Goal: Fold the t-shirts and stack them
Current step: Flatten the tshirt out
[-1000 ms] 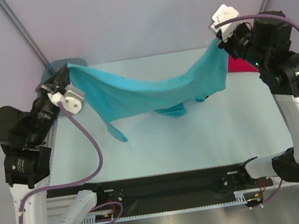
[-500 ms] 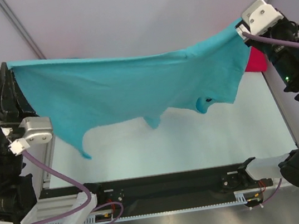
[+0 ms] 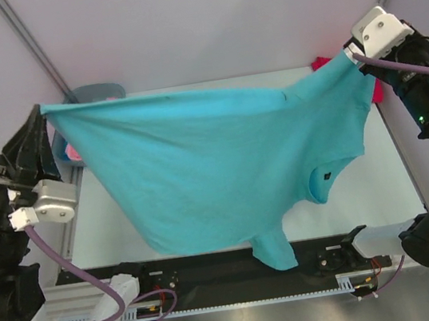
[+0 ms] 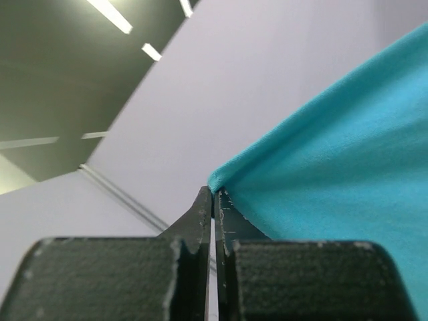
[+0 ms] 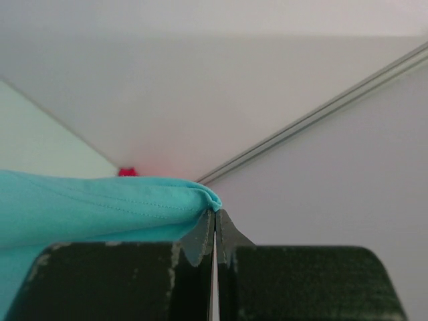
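Observation:
The turquoise t-shirt (image 3: 208,169) hangs spread in the air between my two grippers, its lower part and one sleeve dangling over the table's near edge. My left gripper (image 3: 40,112) is shut on its left top corner (image 4: 221,182). My right gripper (image 3: 349,51) is shut on its right top corner (image 5: 200,195). The crimson red t-shirt (image 3: 321,62) peeks out behind the right corner and also shows in the right wrist view (image 5: 128,172). A bit of the pink t-shirt (image 3: 73,153) shows at the left, in the tub.
The grey-blue plastic tub (image 3: 99,91) stands at the back left of the pale table (image 3: 365,194). A black rail (image 3: 207,270) runs along the near edge. Grey walls and frame posts enclose the back.
Both grippers rose and pulled apart, lifting the turquoise shirt higher and stretching it wide. Since half a second ago the shirt swung toward the near edge and hangs lower.

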Controlling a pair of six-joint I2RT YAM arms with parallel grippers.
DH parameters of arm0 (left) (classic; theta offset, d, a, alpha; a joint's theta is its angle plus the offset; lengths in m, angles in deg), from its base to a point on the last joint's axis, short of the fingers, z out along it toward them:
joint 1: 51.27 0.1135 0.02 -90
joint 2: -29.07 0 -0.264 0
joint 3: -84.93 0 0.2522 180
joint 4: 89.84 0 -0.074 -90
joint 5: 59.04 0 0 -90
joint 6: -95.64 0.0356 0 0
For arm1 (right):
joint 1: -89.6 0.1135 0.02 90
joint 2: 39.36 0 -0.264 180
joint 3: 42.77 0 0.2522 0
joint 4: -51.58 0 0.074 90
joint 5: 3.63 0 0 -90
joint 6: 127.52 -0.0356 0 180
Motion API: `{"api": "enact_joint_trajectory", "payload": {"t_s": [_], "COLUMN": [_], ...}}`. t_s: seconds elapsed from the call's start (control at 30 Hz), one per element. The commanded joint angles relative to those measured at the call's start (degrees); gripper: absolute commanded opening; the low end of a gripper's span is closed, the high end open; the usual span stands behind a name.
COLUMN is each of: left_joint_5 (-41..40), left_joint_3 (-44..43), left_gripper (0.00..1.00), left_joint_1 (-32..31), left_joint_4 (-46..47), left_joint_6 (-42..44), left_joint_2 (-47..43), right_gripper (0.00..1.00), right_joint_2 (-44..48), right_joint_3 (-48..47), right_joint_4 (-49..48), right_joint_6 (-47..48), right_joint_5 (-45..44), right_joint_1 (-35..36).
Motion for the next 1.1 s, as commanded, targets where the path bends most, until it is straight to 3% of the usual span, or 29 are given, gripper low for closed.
{"api": "enact_joint_trajectory", "payload": {"t_s": [0.0, 0.1, 0.13, 0.27, 0.4, 0.67, 1.07], "left_joint_5": [6.4, 9.6, 10.3, 14.3, 13.2, 9.1, 7.2], "left_joint_3": [2.0, 7.9, 12.0, 20.2, 27.1, 34.8, 45.5], "left_gripper": [0.0, 0.01, 0.0, 0.0, 0.0, 0.0, 0.0], "left_joint_1": [0.9, 0.9, 0.9, 0.9, 0.9, 0.8, 0.1], "left_joint_4": [-10.6, -11.5, -11.7, -12.1, -7.5, 1.7, 12.3], "left_joint_6": [-4.8, -1.9, -1.7, 3.1, 5.2, 7.4, 10.6], "left_joint_2": [-1.5, -3.7, -3.9, -3.2, -0.5, 6.1, 13.9], "right_gripper": [0.0, 0.0, 0.0, 0.0, 0.0, 0.0, 0.0], "right_joint_2": [0.5, 5.7, 8.2, 8.8, 6.2, -0.3, -14.3], "right_joint_3": [-0.3, 13.4, 22.0, 34.4, 39.6, 48.3, 53.9], "right_joint_4": [11.1, 6.4, 1.4, -7.4, -13.9, -29.4, -41.5], "right_joint_6": [-8.4, -10.8, -10.5, -8.6, -9.0, -6.4, -6.0], "right_joint_5": [1.2, 5.5, 6.0, 7.7, 14.0, 15.8, 16.0], "right_joint_1": [0.1, 0.1, 0.2, -0.1, -4.9, -10.6, -11.5]}}
